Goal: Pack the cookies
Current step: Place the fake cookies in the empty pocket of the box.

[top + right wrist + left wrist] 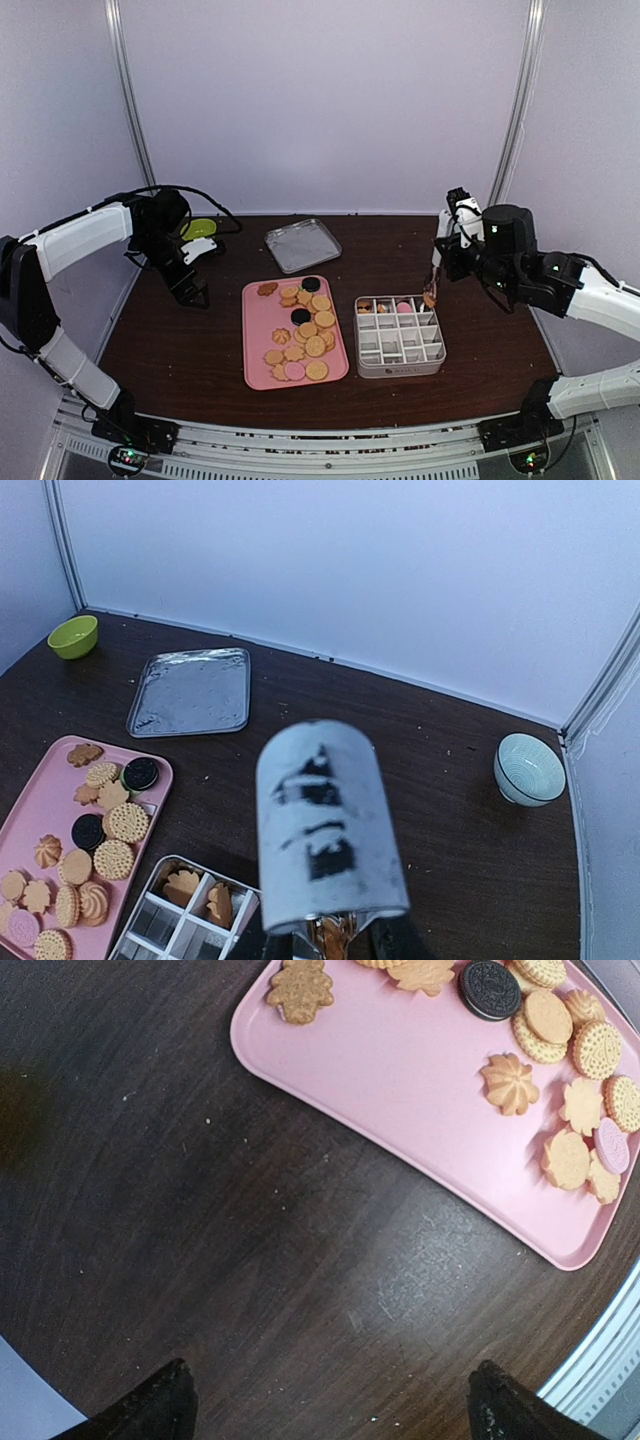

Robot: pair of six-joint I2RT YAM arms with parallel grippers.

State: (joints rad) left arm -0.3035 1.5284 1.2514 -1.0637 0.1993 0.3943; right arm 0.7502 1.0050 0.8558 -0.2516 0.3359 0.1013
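Top external view: we see the left jaws spread wide and empty, the right jaws clamped on metal tongs (434,270) pinching a cookie (430,297) below them.

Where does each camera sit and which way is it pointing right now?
Top external: above and behind the robot, looking down on the table; left arm and right arm show.
Left wrist: low, facing down at the pink tray; tips of the open left pincer show below.
Right wrist: raised, facing the back wall across the divided box; the tongs in the right pincer fill the middle.
Shared: all three see the pink tray and cookies.
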